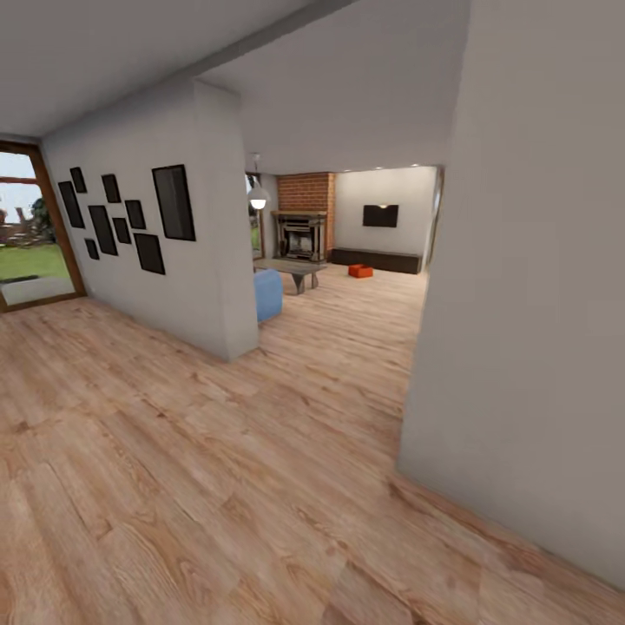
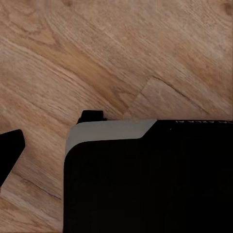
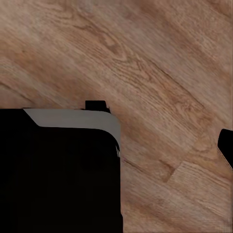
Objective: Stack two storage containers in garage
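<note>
Grippers first: whether either one is open or closed, or has hold of anything, I cannot tell, since both wrist cameras look down at the plank floor (image 2: 121, 53) past the robot's dark base (image 2: 145, 179), with just a dark tip at the frame edge. From the head camera a hallway opens ahead between a white wall hung with black frames (image 1: 121, 217) and a plain wall (image 1: 529, 304) close on the right. Far down, in the living room, one orange bin (image 1: 360, 272) sits on the floor just before the low dark cabinet (image 1: 378, 259), under the TV (image 1: 380, 215), with the brick fireplace (image 1: 302, 227) to its left.
</note>
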